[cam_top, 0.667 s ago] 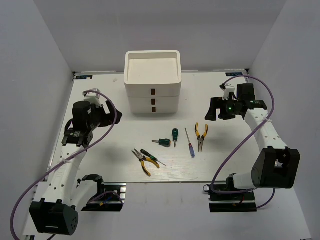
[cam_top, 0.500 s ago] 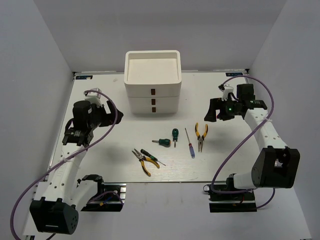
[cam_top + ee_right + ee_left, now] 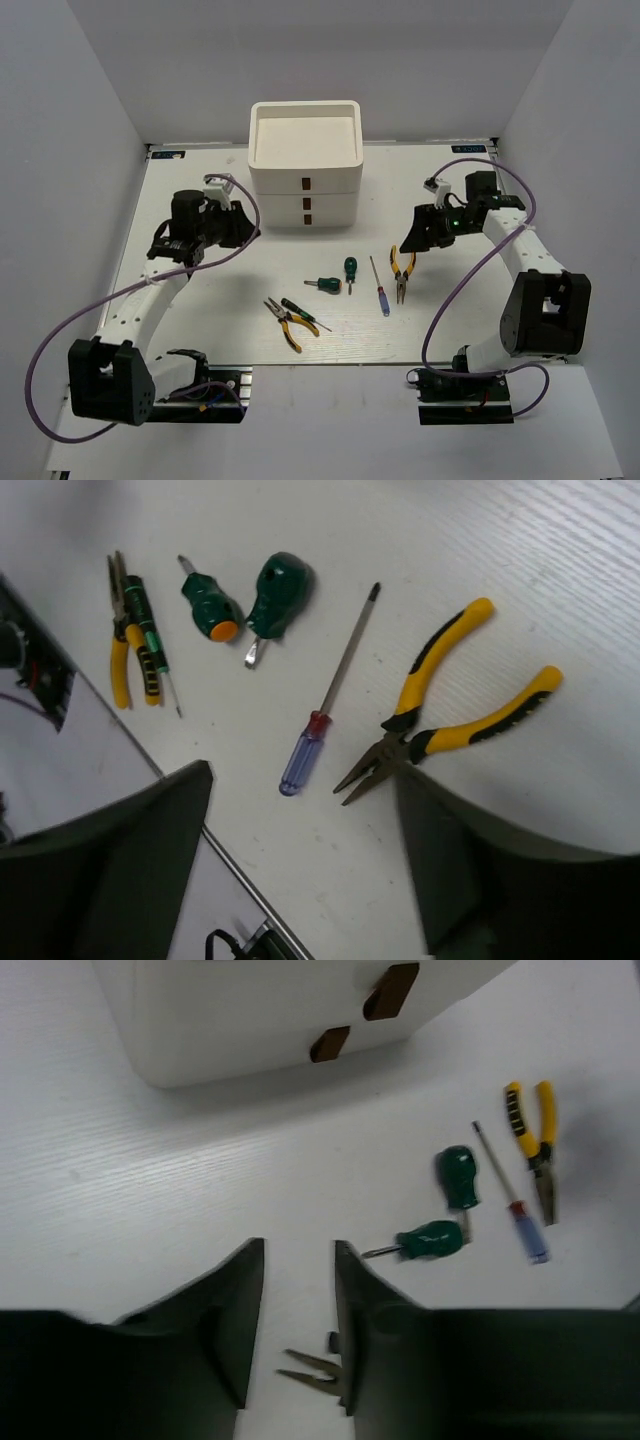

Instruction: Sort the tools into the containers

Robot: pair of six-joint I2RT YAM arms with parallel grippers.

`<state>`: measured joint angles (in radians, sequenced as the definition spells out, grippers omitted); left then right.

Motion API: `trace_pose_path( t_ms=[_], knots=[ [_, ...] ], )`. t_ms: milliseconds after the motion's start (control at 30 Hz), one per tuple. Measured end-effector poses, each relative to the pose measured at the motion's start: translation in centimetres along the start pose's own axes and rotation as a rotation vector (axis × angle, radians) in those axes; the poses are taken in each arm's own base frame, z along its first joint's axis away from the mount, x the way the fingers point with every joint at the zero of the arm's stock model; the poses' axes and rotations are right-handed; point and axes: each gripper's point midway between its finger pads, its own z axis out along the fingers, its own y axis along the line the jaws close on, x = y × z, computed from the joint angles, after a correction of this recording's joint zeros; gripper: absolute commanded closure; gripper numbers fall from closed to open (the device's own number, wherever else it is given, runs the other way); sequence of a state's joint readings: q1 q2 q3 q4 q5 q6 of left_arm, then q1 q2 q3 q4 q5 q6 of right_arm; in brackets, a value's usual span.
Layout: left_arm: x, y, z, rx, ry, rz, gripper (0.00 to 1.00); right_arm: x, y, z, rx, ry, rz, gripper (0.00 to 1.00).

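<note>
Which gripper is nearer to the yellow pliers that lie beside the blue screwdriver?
Right. The right gripper hovers just behind those pliers; the left gripper is far off, beside the white drawers.

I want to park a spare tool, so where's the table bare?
Bare: the table at the back, either side of the organizer, and the front left beside the near pliers. Crowded: the front middle, where six tools lie.
</note>
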<state>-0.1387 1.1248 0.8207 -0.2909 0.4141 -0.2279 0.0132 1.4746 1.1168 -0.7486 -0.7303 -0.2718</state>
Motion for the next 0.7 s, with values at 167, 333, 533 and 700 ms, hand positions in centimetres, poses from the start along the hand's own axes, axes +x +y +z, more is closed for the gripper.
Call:
trace_pose_path(
  t_ms=[167,333,533,700],
  knots=[
    [-1.2,-1.9,2.5,0.059,0.029,0.094,0.22,0.2,0.6,0.5,-0.067,0.004,0.004,0.10],
    [-3.9,-4.9,5.2,0.098,-0.030,0.202,0.22,-0.4,0.4,0.6,-0.062,-0.017,-0.020,0.10],
    [-3.9,-6.8,8.5,0.050,-0.058,0.275,0.22,-0.5,0.0,0.6,-0.044,-0.016,-0.023,0.10],
    [-5.0,-7.2,10.9,-0.033,-0.085,0.295,0.23,-0.8,-0.4,0.7,-0.028,-0.025,-0.033,0.10]
  ],
)
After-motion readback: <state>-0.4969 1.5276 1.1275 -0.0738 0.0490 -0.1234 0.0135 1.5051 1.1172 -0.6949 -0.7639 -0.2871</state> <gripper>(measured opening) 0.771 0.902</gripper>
